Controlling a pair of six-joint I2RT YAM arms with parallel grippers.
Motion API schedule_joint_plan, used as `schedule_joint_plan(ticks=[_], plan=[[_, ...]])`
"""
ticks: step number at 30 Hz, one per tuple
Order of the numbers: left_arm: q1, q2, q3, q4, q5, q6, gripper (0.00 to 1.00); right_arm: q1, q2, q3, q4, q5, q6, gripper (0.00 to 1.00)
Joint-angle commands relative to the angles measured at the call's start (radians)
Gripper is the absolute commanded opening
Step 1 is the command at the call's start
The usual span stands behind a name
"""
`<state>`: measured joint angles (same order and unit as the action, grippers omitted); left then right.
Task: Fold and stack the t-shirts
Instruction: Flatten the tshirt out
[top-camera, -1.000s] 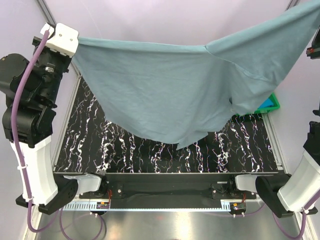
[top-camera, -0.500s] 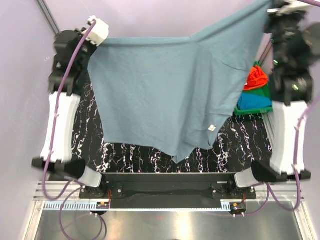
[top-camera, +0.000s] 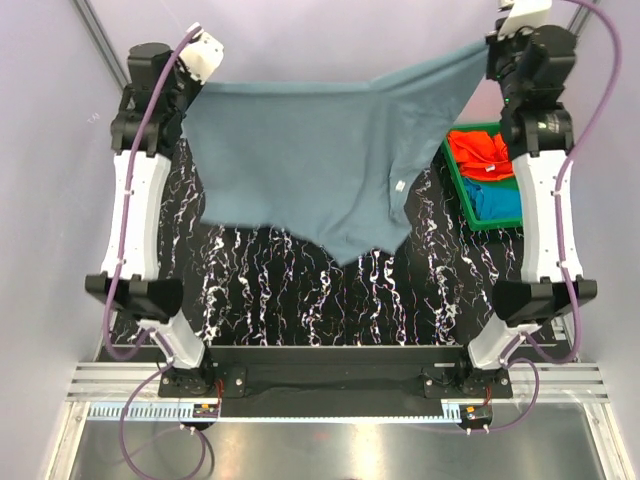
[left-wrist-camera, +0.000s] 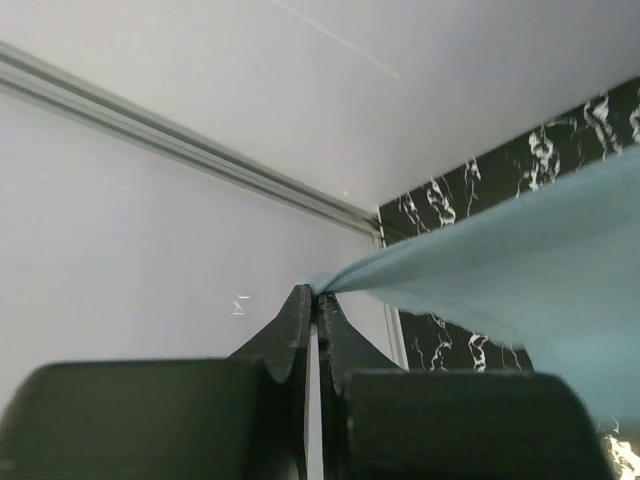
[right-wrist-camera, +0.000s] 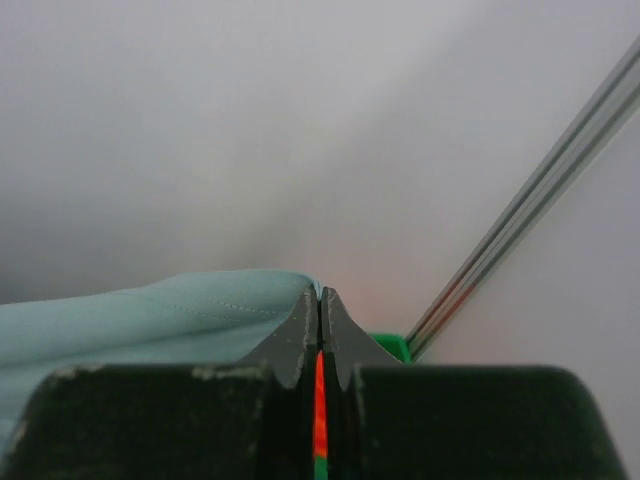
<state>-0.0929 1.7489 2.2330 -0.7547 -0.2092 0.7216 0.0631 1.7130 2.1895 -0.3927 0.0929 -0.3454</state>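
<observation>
A dusty grey-blue t-shirt (top-camera: 320, 160) hangs stretched in the air between both arms over the far half of the table, its lowest point near the table's middle. A small white label (top-camera: 398, 185) shows on it. My left gripper (top-camera: 186, 92) is shut on the shirt's far-left edge, and its closed fingertips (left-wrist-camera: 300, 310) pinch the cloth (left-wrist-camera: 520, 260). My right gripper (top-camera: 492, 42) is shut on the shirt's far-right corner (right-wrist-camera: 180, 310). An orange t-shirt (top-camera: 480, 152) and a teal-blue t-shirt (top-camera: 500, 198) lie in the tray at the right.
A green plastic tray (top-camera: 455, 185) sits at the table's right edge beside the right arm. The black marbled table top (top-camera: 300, 300) spreads below the hanging shirt. Light walls and metal frame rails (top-camera: 95, 30) close in the far side.
Both arms have swung away from the camera toward the far side, carrying the shirt with them. The shirt now hangs farther back and uncovers the tray with the orange and teal-blue shirts.
</observation>
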Motion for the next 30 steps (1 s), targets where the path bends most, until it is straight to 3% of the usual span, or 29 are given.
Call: schedule_joint_plan(ticks=[1,7,13,18,23,27,30], plan=[[-0.013,-0.150,0.034,0.023,-0.026,-0.031,0.00,-0.020,-0.133,0.108,0.088,0.031,-0.014,0.00],[-0.027,-0.460,-0.146,0.034,0.036,-0.105,0.00,-0.020,-0.389,0.084,-0.061,-0.036,0.074,0.00],[-0.036,-0.618,-0.228,0.106,0.025,-0.064,0.00,-0.022,-0.529,0.108,-0.043,0.033,-0.020,0.00],[-0.036,-0.603,-0.144,0.158,-0.002,-0.018,0.00,-0.022,-0.509,0.219,0.047,0.102,-0.153,0.00],[-0.036,-0.534,-0.127,0.213,-0.025,0.091,0.00,-0.022,-0.391,0.309,0.187,0.100,-0.262,0.00],[-0.034,-0.416,-0.179,0.169,-0.041,0.130,0.00,-0.020,-0.322,0.225,0.281,0.082,-0.288,0.00],[-0.034,-0.294,-0.188,0.048,-0.041,0.096,0.00,-0.023,-0.302,-0.015,0.317,0.071,-0.261,0.00]])
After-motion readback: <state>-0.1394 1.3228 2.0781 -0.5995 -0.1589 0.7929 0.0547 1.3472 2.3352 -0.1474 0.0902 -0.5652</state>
